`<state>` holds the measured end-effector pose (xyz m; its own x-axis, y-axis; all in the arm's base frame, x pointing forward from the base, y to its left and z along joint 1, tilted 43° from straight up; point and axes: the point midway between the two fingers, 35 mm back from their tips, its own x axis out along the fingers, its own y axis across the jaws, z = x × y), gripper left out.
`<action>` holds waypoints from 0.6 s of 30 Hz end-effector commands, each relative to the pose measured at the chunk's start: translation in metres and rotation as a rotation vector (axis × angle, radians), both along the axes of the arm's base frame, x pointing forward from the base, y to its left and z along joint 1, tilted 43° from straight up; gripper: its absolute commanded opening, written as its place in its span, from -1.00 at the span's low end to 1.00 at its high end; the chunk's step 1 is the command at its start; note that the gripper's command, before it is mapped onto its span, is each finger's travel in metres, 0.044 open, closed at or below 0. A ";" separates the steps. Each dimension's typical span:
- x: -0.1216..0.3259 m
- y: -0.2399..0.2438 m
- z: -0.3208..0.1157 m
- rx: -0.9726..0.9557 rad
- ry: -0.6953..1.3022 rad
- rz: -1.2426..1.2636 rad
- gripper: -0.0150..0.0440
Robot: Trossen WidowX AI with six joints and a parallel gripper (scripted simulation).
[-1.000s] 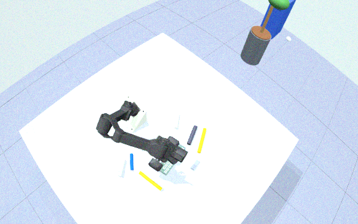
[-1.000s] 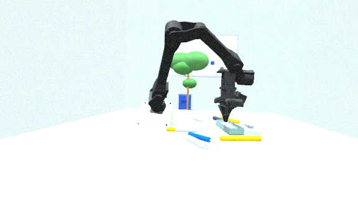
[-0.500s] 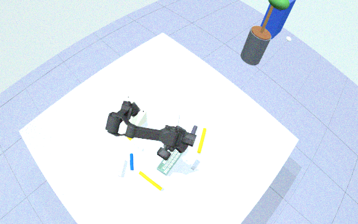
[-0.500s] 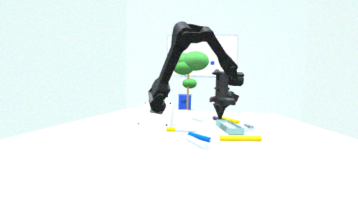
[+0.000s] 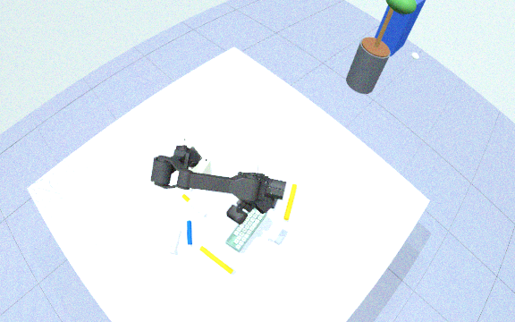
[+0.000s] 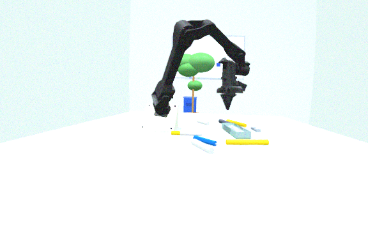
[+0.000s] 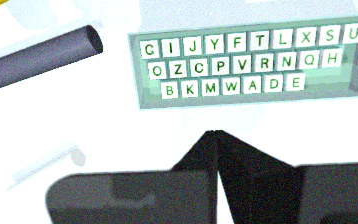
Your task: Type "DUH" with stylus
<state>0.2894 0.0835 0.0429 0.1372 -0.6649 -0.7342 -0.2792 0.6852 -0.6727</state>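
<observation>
A green keyboard [image 5: 245, 231] [image 6: 244, 134] [image 7: 331, 75] with white letter keys lies on the white desk. In the wrist view D and E are in its bottom row, H ends the middle row and U ends the top row. My gripper [image 6: 227, 109] [image 7: 214, 138] is shut with nothing between its fingertips. It points down above the desk, beside the keyboard's bottom-row side. A dark purple-grey stick [image 6: 222, 121] [image 7: 40, 61] lies on the desk off the keyboard's G end. The arm hides it in the top view. I cannot tell which stick is the stylus.
Yellow sticks [image 5: 291, 202] [image 5: 216, 260] [image 6: 247, 142] lie on either side of the keyboard. A blue stick [image 5: 189, 233] [image 6: 205, 140] lies beside a white stick [image 5: 176, 242] [image 6: 202, 146]. A small grey-blue piece [image 5: 280, 236] [image 6: 255, 129] and a pale stick [image 7: 47, 166] also lie there.
</observation>
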 end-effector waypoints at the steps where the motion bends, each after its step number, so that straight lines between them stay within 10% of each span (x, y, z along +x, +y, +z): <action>1: -0.001 0.001 0.002 -0.001 0.005 -0.011 -0.49; 9: 0.000 -0.001 0.001 -0.004 0.005 -0.009 -0.14; 18: 0.000 -0.001 0.001 -0.004 0.005 -0.008 -0.49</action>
<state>0.2895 0.0827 0.0435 0.1274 -0.6688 -0.7325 -0.2770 0.6851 -0.6737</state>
